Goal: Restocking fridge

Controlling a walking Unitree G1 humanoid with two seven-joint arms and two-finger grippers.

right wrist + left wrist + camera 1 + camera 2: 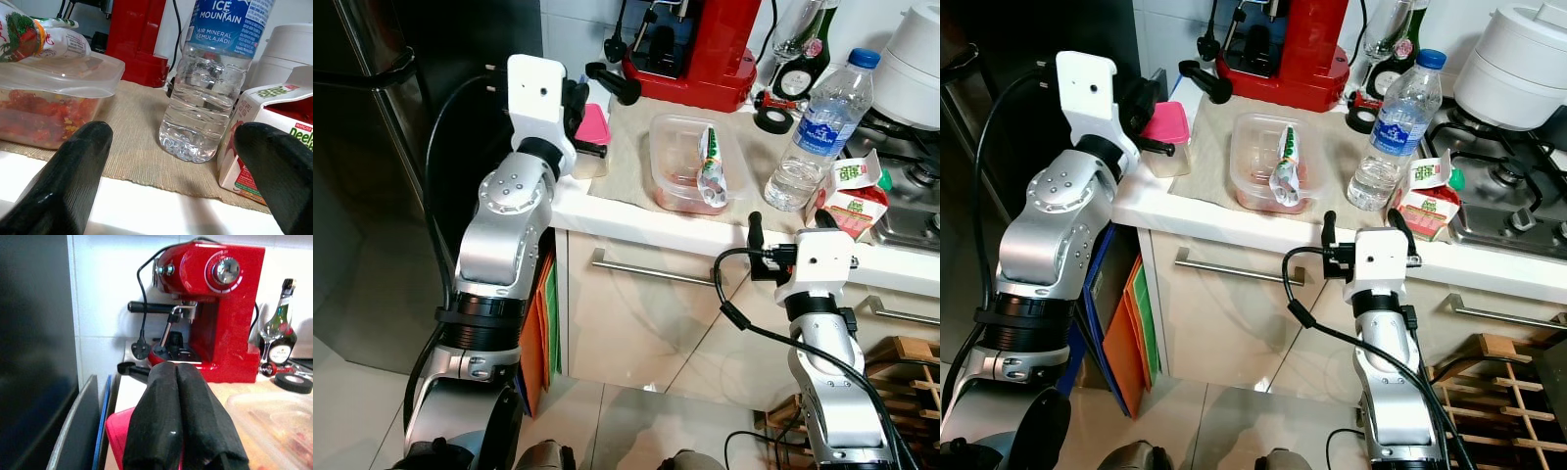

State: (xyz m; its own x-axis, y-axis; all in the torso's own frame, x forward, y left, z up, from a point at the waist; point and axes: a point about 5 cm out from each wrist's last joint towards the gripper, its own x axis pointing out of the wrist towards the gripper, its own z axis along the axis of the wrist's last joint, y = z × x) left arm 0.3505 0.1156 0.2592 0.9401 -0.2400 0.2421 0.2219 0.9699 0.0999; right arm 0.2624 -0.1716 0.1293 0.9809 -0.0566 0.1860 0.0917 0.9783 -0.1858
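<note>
The right pincer (785, 228) hangs at the front edge of the bench (607, 211), its two black fingers spread wide with nothing between them, and straight ahead of that gap, a short way back on the woven mat (1214, 147), stands the water bottle (815, 131). The bottle is upright, its long axis vertical, blue cap on top, so fingers coming in level from the front would close on its sides. In the right wrist view the bottle (215, 83) sits nearly centred between the fingers, with the opened juice carton (266, 137) standing upright just beside it toward one finger and the lidded plastic tub (49, 98), a squeeze pouch resting on top, further off toward the other. I judge the right arm to be plainly the nearer one for the bottle. The carton looks close enough that the finger on that side may nudge it on the way in. The left pincer (178, 416) is raised at the far left end of the bench, fingers pressed together and holding nothing, just over a pink-lidded container (1167, 125), with the red coffee machine (215, 308) behind it. The dark fridge (372, 147) stands to the left, its door closed.
</note>
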